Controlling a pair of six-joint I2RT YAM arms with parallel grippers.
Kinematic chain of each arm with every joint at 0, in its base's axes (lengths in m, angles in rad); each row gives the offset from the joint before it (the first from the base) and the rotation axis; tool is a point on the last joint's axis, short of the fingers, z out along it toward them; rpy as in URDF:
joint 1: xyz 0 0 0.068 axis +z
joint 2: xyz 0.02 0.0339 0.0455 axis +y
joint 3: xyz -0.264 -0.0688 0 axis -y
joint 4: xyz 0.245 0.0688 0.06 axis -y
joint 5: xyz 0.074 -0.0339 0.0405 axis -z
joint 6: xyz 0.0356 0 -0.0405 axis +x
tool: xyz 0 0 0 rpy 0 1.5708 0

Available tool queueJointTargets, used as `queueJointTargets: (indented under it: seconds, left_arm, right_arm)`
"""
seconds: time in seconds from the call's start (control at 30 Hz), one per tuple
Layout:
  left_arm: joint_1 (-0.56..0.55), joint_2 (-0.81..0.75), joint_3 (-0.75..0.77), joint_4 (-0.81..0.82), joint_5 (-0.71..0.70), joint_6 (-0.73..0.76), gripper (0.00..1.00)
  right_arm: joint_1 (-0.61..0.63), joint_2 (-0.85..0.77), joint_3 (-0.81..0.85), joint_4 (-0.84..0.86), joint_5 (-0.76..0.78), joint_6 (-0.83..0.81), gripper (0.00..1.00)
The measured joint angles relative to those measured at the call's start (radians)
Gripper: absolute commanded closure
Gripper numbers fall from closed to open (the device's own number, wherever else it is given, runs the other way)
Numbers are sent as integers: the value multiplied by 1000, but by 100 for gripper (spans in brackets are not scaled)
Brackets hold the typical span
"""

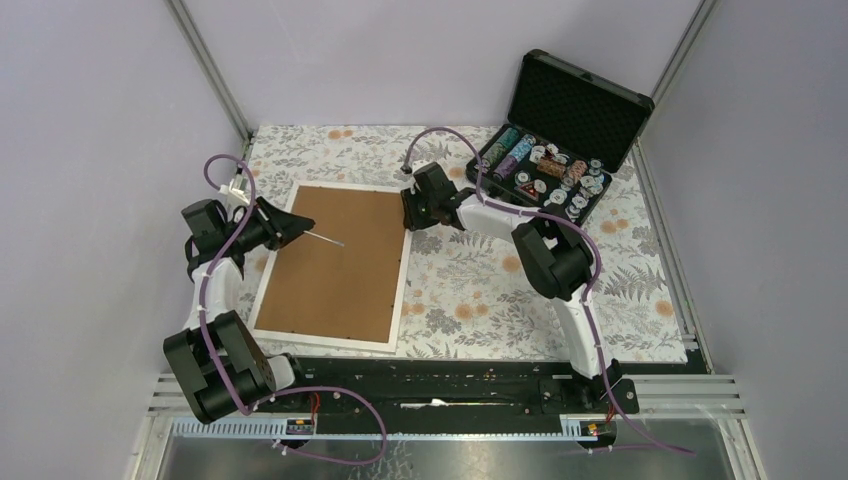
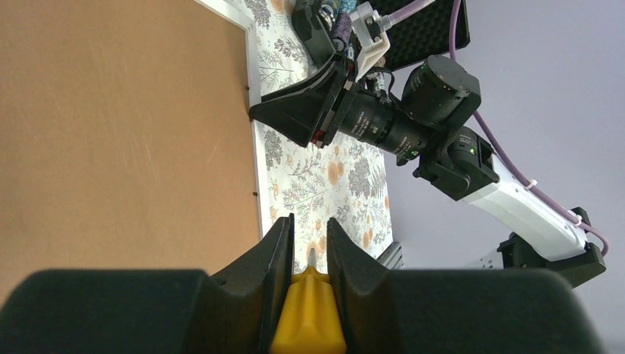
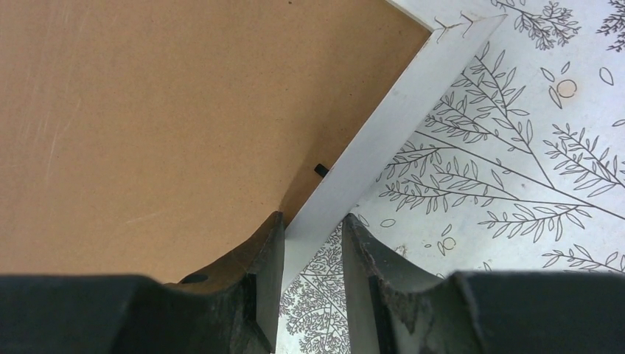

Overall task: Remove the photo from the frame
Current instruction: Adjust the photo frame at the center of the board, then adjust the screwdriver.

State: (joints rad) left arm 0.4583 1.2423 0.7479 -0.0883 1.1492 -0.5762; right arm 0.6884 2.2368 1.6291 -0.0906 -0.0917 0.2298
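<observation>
- Top view: the frame [image 1: 335, 265] lies back-up on the worktop [image 1: 480, 290], toward 9 o'clock. The photo is hidden, presumably under the brown board. At 1 o'clock an open case [image 1: 575, 100] holds poker chips [image 1: 545, 170]
- Left wrist: the left fingers [image 2: 269, 273] pinch a yellow-handled tool [image 2: 309, 321]
- Right wrist: the right fingers [image 3: 258, 265] pinch the frame near its 2 o'clock corner. It looks stiff and light, possibly glazed, so hold the border and lever the small black tab [image 3: 322, 169]
</observation>
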Motion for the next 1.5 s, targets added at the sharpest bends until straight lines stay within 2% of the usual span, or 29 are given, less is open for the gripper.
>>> queueJointTargets:
  seconds: [0.03, 0.23, 0.37, 0.47, 0.57, 0.67, 0.83, 0.97, 1.1, 1.27, 1.33, 1.43, 1.47, 1.5]
  left_arm:
    - [0, 0, -2, 0, 0, 4, 100]
    - [-19, 0, -2, 0, -1, 33, 100]
    - [-55, 0, 3, -2, -1, 60, 100]
    - [-92, 0, 24, -3, 1, 72, 100]
    - [-152, -7, 57, -3, 9, 79, 100]
    - [-205, -34, 76, 1, 8, 79, 100]
    - [-251, -105, 76, 85, -6, -3, 100]
    - [-269, -110, 43, 261, -15, -174, 100]
    - [-326, -113, -9, 370, -29, -299, 100]
    - [-370, -150, -28, 420, -55, -366, 100]
    - [-376, -162, -34, 441, -58, -382, 100]
    - [-381, -165, -37, 444, -53, -393, 93]
    - [-382, -166, -36, 432, -45, -390, 87]
    - [-383, -168, -34, 406, -32, -377, 81]
  right_arm:
    - [0, -1, 0, -2, -7, -9, 61]
    - [0, -9, 10, -54, -53, -69, 16]
    - [3, -47, 9, -152, -87, -130, 1]
    - [3, -135, -20, -174, -138, -192, 0]
    - [-4, -312, -122, -113, -234, -218, 0]
    - [-14, -443, -113, -117, -404, -254, 0]
    - [-10, -475, -23, -105, -647, -245, 0]
    - [24, -475, -60, -118, -713, -224, 1]
    - [72, -436, -10, -186, -726, -244, 9]
    - [121, -393, 38, -222, -726, -273, 37]
    - [136, -385, 40, -228, -726, -278, 57]
    - [148, -375, 40, -235, -719, -288, 96]
    - [148, -372, 40, -241, -712, -293, 100]
    - [148, -369, 40, -251, -701, -293, 100]
